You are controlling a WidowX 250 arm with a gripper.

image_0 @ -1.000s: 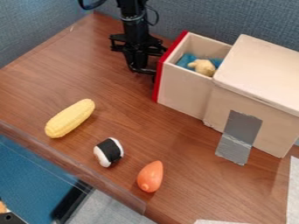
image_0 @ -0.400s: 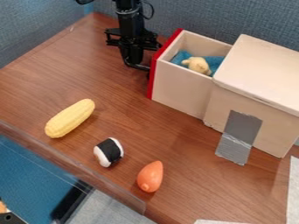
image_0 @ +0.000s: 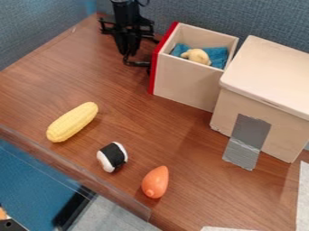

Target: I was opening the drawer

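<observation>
The drawer (image_0: 186, 82) is standing wide open beside the pincer (image_0: 138, 62), whose closure I cannot tell; only withdrawal is seemingly remaining.

**Red-fronted boxy wooden drawer (image_0: 186, 83) left of pale boxy wooden cabinet (image_0: 271, 74)**

Inside the drawer, a small yellow rounded toy (image_0: 197, 56) on blue cloth (image_0: 218, 55). In front, left to right on the brown wooden worktop (image_0: 36, 85): long yellow corn (image_0: 72, 122), rounded black-and-white sushi (image_0: 113, 156), orange teardrop-shaped toy (image_0: 156, 182).
</observation>
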